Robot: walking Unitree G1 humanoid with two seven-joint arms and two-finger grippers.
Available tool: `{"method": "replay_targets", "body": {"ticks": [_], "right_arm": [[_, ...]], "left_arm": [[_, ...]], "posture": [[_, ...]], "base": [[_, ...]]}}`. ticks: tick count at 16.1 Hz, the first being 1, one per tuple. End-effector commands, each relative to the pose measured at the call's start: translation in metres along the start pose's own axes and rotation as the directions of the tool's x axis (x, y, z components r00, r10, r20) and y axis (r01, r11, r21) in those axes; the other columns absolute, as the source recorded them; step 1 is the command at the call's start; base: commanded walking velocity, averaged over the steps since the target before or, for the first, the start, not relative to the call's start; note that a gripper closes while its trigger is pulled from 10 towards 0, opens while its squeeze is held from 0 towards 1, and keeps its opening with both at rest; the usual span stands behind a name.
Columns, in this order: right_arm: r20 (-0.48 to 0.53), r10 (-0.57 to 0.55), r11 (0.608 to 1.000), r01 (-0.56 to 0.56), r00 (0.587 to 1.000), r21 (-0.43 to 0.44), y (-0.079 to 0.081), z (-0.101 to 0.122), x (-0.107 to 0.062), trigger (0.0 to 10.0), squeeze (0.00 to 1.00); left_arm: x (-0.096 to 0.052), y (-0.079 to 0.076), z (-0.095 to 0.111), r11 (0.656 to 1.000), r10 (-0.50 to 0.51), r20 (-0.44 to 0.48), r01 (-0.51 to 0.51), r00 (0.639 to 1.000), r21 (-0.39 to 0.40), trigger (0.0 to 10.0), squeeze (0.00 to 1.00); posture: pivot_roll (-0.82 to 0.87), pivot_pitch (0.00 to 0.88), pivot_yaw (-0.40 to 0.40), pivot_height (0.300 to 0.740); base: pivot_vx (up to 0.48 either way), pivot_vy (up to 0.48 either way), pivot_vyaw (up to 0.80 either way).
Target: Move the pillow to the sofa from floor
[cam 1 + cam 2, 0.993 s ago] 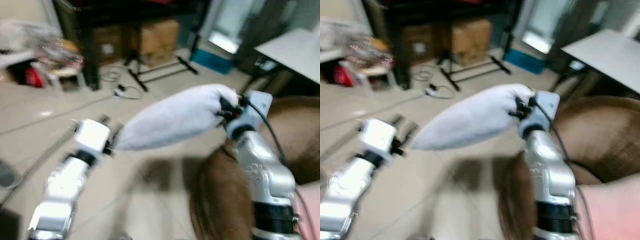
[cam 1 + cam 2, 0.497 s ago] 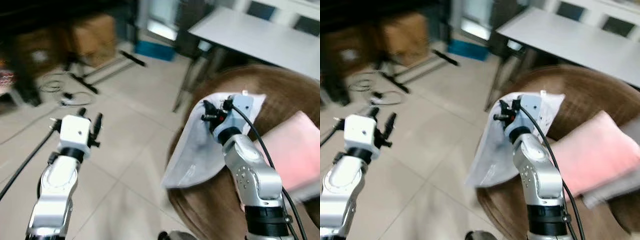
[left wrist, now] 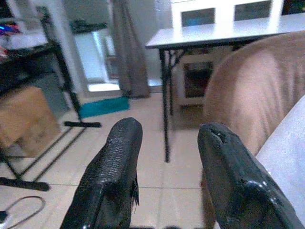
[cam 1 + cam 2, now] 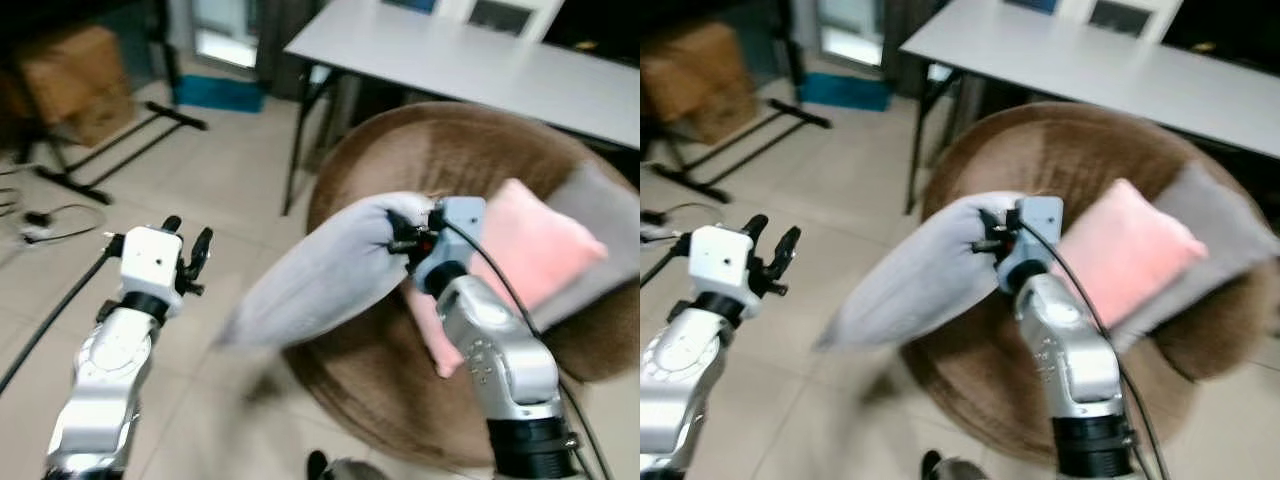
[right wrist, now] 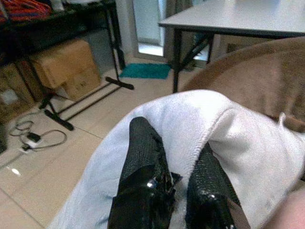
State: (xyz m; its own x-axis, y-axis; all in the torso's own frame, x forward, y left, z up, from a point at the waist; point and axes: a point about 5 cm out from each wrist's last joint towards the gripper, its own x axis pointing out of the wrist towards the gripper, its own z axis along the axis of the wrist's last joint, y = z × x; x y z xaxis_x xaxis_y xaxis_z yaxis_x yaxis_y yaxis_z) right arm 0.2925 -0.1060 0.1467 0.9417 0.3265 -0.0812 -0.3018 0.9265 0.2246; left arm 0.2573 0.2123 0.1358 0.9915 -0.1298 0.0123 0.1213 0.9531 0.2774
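Our right gripper (image 4: 398,236) pinches the grey pillow (image 4: 310,275) aloft at the brown round sofa's (image 4: 400,160) front edge, left gripper (image 4: 186,243) spread and idle, so we judge only setting it down remains.

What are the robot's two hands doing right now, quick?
Left gripper: open, holding nothing.
Right gripper: shut on the white pillow, over the brown sofa.

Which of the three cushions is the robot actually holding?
The pale grey-white pillow, pinched at one corner by the right gripper and hanging out past the sofa's edge. The pink cushion and grey cushion lie on the brown sofa.
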Motion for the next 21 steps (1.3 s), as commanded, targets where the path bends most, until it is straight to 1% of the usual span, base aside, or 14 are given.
{"method": "replay_targets", "body": {"ticks": [1, 2, 5, 7, 12, 17, 19, 21], "right_arm": [[0.055, 0.021, 0.999, -0.019, 0.998, -0.037, 0.000, 0.012, -0.001, 10.0, 0.00], [0.052, 0.043, 0.998, -0.041, 0.998, -0.050, 0.003, 0.012, 0.000, 10.0, 0.00], [0.062, 0.102, 0.993, -0.097, 0.993, -0.073, 0.009, 0.014, 0.001, 10.0, 0.00], [0.060, 0.147, 0.985, -0.141, 0.987, -0.098, 0.014, 0.015, 0.005, 10.0, 0.00], [0.058, 0.160, 0.983, -0.153, 0.985, -0.105, 0.016, 0.014, 0.008, 10.0, 0.00], [0.056, 0.169, 0.980, -0.162, 0.984, -0.115, 0.016, 0.014, 0.010, 10.0, 0.00], [0.063, 0.169, 0.978, -0.160, 0.984, -0.130, 0.016, 0.015, 0.010, 10.0, 0.00], [0.066, 0.170, 0.978, -0.160, 0.983, -0.136, 0.016, 0.016, 0.011, 10.0, 0.00]], "left_arm": [[0.000, -0.005, 0.004, 0.999, -0.035, 0.015, 0.035, 0.999, -0.016, 10.0, 0.00], [-0.001, -0.005, 0.004, 0.999, -0.040, 0.018, 0.040, 0.999, -0.024, 10.0, 0.00], [-0.003, -0.004, 0.005, 0.999, -0.039, 0.022, 0.039, 0.999, -0.025, 10.0, 0.00], [-0.007, -0.003, 0.004, 0.998, -0.057, 0.010, 0.057, 0.998, -0.003, 10.0, 0.00], [-0.011, -0.006, 0.000, 0.995, -0.102, -0.010, 0.102, 0.995, 0.014, 10.0, 0.00], [-0.011, -0.008, 0.001, 0.992, -0.122, -0.010, 0.123, 0.992, 0.017, 10.0, 0.00], [-0.011, -0.008, 0.001, 0.991, -0.131, -0.013, 0.132, 0.991, 0.018, 10.0, 0.00], [-0.012, -0.011, 0.000, 0.986, -0.167, -0.021, 0.167, 0.986, 0.015, 10.0, 0.00]], "posture": [[0.06, 0.000, -0.082, 0.740], [0.06, 0.000, -0.082, 0.740], [0.09, 0.000, -0.099, 0.740], [0.10, 0.000, -0.104, 0.740], [0.11, 0.000, -0.108, 0.740], [0.11, 0.000, -0.103, 0.740], [0.11, 0.000, -0.100, 0.740], [0.11, 0.000, -0.099, 0.740]], "base": [[0.000, 0.000, -0.76], [0.274, 0.000, -0.76], [0.326, 0.000, 0.00], [0.339, 0.000, 0.00], [0.339, 0.000, 0.00], [0.338, 0.000, -0.72], [0.341, 0.000, 0.00], [0.308, 0.000, 0.00]]}}
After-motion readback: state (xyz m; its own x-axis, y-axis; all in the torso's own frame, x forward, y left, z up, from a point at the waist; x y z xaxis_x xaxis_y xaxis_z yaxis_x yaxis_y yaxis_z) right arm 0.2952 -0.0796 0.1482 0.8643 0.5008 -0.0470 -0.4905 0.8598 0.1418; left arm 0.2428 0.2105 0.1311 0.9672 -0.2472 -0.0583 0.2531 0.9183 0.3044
